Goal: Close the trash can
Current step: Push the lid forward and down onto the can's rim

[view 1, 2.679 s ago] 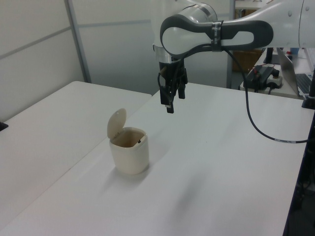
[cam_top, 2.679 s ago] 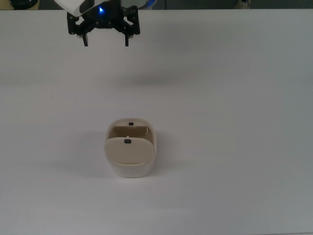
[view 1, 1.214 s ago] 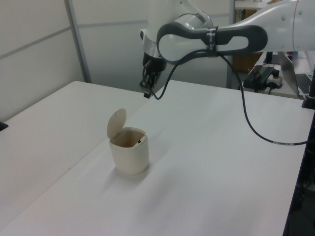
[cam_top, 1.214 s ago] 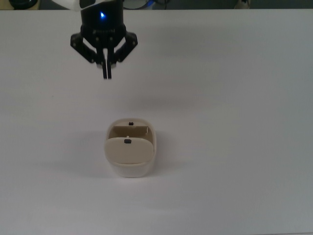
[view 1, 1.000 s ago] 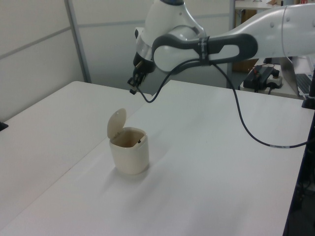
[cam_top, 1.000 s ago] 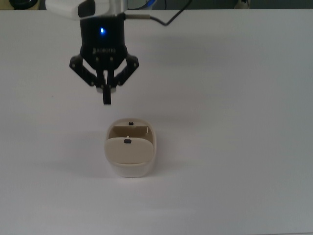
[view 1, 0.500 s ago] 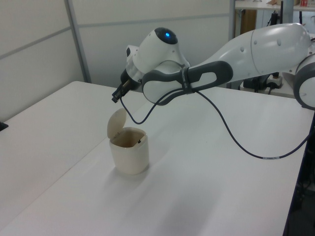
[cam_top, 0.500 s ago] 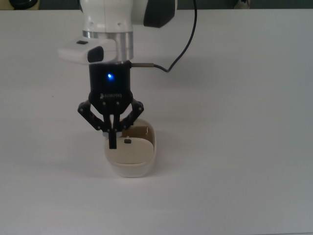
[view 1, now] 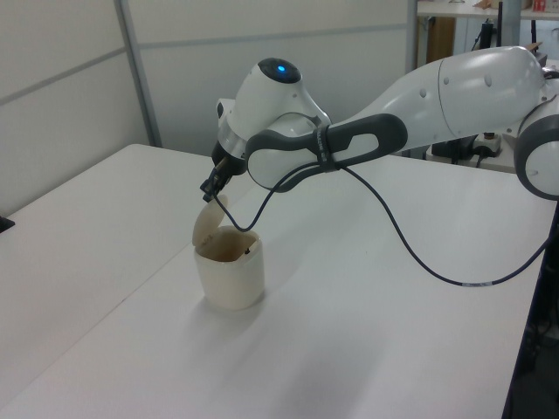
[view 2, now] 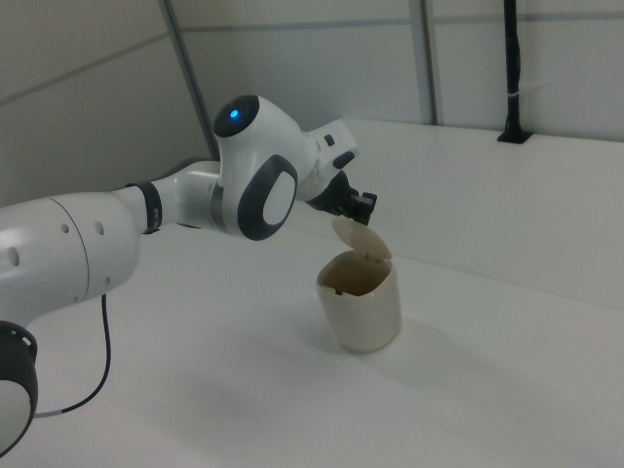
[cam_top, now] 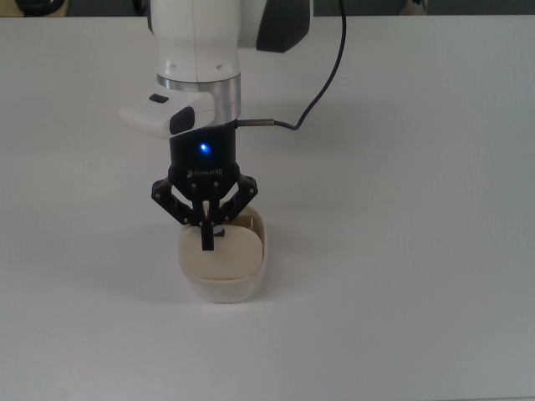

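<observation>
The trash can (cam_top: 224,282) is a small cream-white bin standing in the middle of the white table, also seen as the trash can (view 1: 231,279) and the trash can (view 2: 364,312). Its beige flap lid (view 1: 207,223) is raised and leans over the opening, as the lid (view 2: 362,239) shows in the right view. My gripper (cam_top: 207,241) hangs directly over the can with its fingers shut together and nothing between them. The fingertips (view 1: 208,195) rest at the lid's upper edge. The arm hides the can's back half in the top view.
The white table (cam_top: 401,251) spreads wide on every side of the can. A black cable (cam_top: 322,75) runs from the wrist toward the top view's upper edge. Grey wall panels (view 1: 79,78) stand behind the table in the left view.
The gripper went from open to shut, then travelled from the table's far edge down onto the can. The lid has tipped from upright toward the opening.
</observation>
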`<state>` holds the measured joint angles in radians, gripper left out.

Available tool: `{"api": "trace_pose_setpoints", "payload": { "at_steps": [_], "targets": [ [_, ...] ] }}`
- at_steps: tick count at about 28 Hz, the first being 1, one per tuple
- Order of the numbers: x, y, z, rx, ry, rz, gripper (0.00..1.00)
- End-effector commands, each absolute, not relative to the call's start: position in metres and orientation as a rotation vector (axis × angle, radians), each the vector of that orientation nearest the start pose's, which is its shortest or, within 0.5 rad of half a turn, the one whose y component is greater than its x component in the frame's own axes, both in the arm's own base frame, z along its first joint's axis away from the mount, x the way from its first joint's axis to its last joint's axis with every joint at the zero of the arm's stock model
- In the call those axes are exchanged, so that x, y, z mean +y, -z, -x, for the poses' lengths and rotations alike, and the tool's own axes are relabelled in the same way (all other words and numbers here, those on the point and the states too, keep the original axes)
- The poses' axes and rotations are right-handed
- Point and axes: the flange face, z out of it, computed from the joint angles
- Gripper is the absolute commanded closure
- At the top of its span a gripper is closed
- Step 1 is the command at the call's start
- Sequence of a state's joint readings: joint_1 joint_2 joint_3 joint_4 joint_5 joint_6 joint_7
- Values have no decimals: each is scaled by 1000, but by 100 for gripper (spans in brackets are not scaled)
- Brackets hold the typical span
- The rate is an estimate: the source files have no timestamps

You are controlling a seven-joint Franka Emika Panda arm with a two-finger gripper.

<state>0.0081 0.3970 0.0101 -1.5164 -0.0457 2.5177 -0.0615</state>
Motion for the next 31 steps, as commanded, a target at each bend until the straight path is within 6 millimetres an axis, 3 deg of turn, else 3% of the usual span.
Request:
{"api": "trace_pose_setpoints", "payload": {
  "at_steps": [1,6,21,28,31],
  "targets": [
    [14,-516,-710,-153,833,3072,100],
    [15,-505,-704,-156,695,3107,100],
    [39,-444,-699,-202,429,3145,100],
    [33,-418,-698,-190,344,3160,100],
    [31,-419,-698,-186,346,3161,100]
  ]
}}
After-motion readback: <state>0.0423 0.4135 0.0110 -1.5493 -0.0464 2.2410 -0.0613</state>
